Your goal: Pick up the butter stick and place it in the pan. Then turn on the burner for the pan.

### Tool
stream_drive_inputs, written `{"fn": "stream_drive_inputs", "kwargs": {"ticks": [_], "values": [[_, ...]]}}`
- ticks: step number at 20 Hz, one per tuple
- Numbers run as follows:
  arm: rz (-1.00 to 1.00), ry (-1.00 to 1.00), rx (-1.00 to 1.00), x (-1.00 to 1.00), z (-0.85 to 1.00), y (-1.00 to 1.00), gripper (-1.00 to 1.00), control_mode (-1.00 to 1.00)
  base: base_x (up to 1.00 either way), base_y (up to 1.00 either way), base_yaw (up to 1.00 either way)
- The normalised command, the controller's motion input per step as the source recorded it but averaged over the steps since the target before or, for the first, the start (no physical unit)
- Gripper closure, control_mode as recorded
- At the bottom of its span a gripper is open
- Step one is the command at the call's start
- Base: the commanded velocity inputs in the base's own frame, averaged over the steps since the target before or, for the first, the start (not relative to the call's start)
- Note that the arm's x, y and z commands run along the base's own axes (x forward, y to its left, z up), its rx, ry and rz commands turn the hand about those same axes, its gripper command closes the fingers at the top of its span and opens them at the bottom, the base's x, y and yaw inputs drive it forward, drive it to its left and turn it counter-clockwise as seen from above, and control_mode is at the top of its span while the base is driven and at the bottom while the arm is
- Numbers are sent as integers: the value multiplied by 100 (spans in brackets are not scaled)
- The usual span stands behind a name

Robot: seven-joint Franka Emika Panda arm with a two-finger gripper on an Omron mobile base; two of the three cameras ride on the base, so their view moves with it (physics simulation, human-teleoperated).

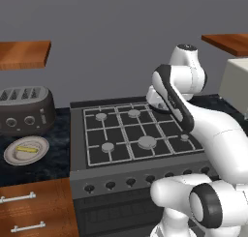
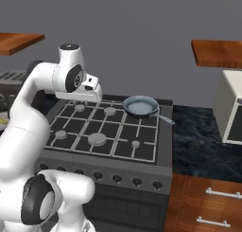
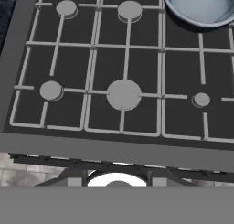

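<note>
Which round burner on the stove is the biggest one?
The front middle burner on the stove. Its grey cap is clearly wider than the other burner caps, such as the small front right burner.

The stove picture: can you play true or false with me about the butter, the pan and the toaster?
1. The butter stick lies on the plate. True.
2. The pan sits on a front burner. False: it sits on a back burner, at the stove's right side.
3. The pan has butter in it. False: its blue-grey inside is bare.
4. The toaster stands on the counter left of the stove. True.
5. The plate lies on the stove. False: it lies on the counter in front of the toaster.
</note>
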Motion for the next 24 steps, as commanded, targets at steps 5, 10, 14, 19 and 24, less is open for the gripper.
{"fn": "stream_drive_inputs", "kwargs": {"ticks": [5, 10, 14, 19, 24], "values": [[1, 1, 0, -32, -2, 8, -100, -100, 0, 0, 0], [5, 0, 0, -54, -10, 32, -100, -100, 0, 0, 0], [6, 1, 0, -47, -17, 51, -100, -100, 0, 0, 0], [11, 5, 0, -45, -18, 53, -100, -100, 0, 0, 0], [18, 7, 0, -10, -11, 61, -100, -100, 0, 0, 0]]}}
